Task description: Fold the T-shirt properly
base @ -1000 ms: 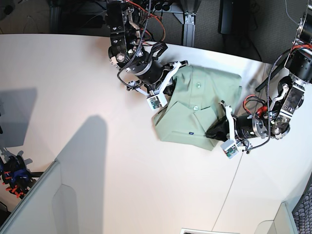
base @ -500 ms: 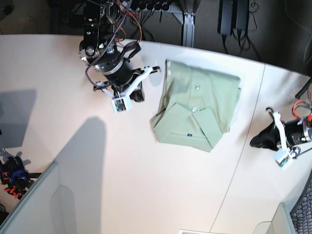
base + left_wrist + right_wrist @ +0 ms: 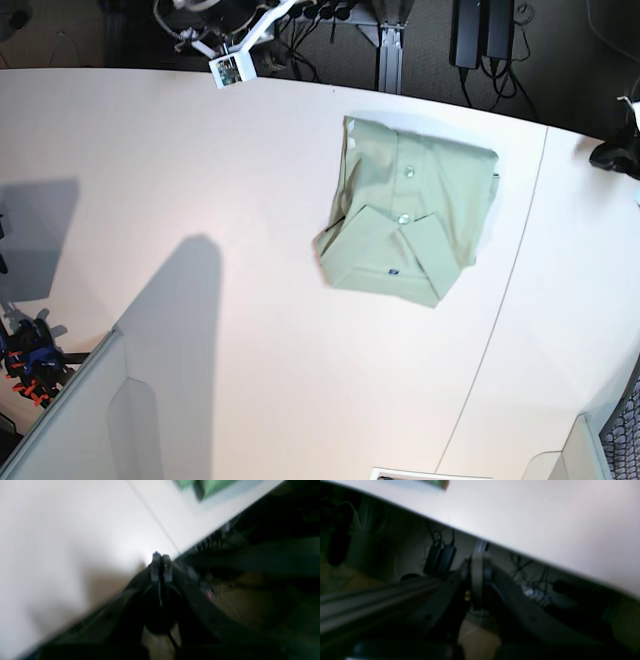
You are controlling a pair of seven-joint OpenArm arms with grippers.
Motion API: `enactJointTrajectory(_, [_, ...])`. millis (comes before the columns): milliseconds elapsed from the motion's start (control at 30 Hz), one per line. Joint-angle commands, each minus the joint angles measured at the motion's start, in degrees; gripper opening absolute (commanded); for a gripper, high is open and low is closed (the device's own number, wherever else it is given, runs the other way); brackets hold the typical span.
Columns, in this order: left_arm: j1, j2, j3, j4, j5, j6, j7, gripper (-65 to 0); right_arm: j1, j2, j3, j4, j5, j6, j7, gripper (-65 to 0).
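Base view, left to right: my right hand, pinched shut on nothing, parked off the table's far edge; the shirt folded compactly mid-table, apparently finished; my left hand, clenched empty, at the right edge. Both sit well apart from it.

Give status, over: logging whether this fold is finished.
Left gripper and right gripper: jaws shut, empty, near the table edge. Shirt lies folded, collar showing. Nothing in the way.
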Motion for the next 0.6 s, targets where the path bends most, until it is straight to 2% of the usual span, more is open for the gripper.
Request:
enactJointTrajectory(0, [2.62,-0.96,-0.46,0.28,-0.9,-0.49,0.24,-65.0,-2.12,0.17,0.2,0.63,1.27,0.26,0.63,-65.0])
enactJointTrajectory(133, [12.39,-0.72,-0.46,-0.81,-0.46,-0.49,0.35,-65.0,-7.41,0.17,0.2,-0.68,3.58,0.26,0.55,-65.0])
enactJointTrajectory(300, [20.33,1.97,-0.35,-5.62,5.55,-0.49,-3.34,-65.0,-11.67,0.15,0.2,-4.42,4.92,0.24,0.61,-65.0])
enactJointTrajectory(400, [20.7,4.24,-0.35,-11.54,8.94,-0.49,-5.55,-65.0,-11.63,0.15,0.2,-10.25,4.9,0.24,0.63,-65.0])
enactJointTrajectory(567, [18.08,8.0,0.28,-22.75,15.21,-0.11,-6.14,-65.0,-8.83,0.17,0.2,-25.55,5.4,0.04,0.9,-65.0])
